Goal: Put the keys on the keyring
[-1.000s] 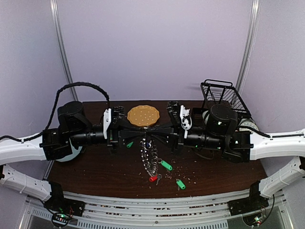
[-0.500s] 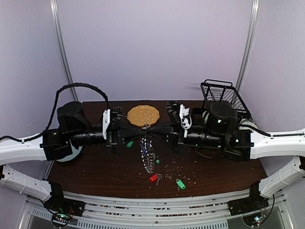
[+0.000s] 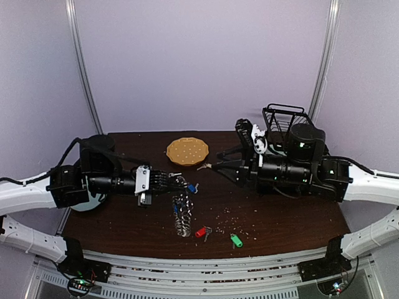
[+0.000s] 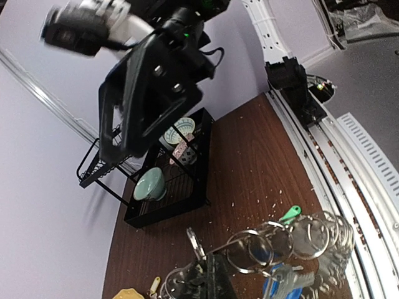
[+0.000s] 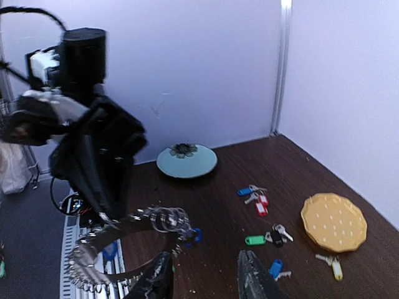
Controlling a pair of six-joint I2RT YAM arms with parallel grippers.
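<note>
Noted keyring (image 3: 182,218) as spiky silver coil dangling above table (image 3: 280,218) from clamped left gripper (image 3: 176,182), right gripper (image 5: 206,280) parted, empty; seen from right wrist: tagged keys (image 5: 255,198) near yellow plate (image 5: 333,222).

spiky silver keyring (image 3: 181,219) hanging from left claw (image 3: 177,182), red-tagged key (image 3: 200,232) and green-tagged key (image 3: 236,240) lying nearby

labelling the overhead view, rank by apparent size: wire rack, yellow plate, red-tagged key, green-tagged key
1. wire rack
2. yellow plate
3. red-tagged key and green-tagged key: look about alike, not ranked
</note>
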